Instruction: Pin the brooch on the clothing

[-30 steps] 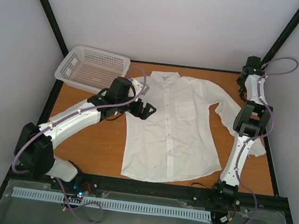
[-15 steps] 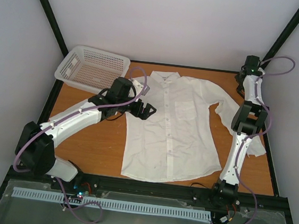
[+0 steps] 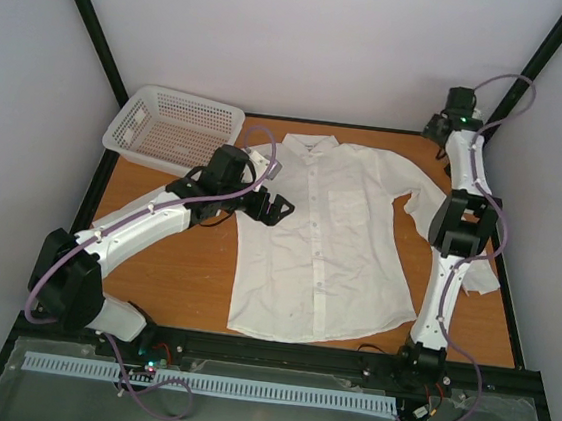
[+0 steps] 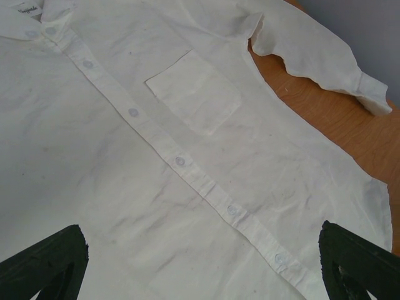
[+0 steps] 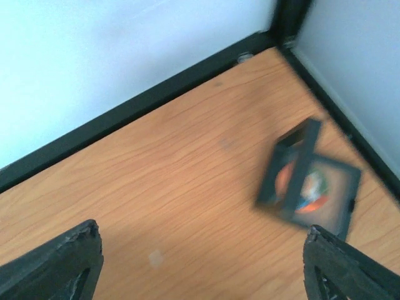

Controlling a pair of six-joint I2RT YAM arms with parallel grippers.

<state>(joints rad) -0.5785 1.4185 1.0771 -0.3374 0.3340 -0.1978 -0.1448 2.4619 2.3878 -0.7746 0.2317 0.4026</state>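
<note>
The clothing, a white button-up shirt, lies flat and face up in the middle of the table. My left gripper hovers open over its left side. In the left wrist view that gripper has the button row and the chest pocket ahead and nothing between its fingers. My right gripper is high in the far right corner. In the right wrist view it stands open above bare wood. Ahead to its right lies a blurred black frame cube; the orange and pale disc inside looks like the brooch.
A white perforated basket stands at the far left. One sleeve of the shirt runs under my right arm. Black frame rails and pale walls close the far corner. Bare wooden tabletop shows to the left of the shirt.
My right wrist has swung up and to the left, away from the far right corner. The left arm and the shirt have stayed put.
</note>
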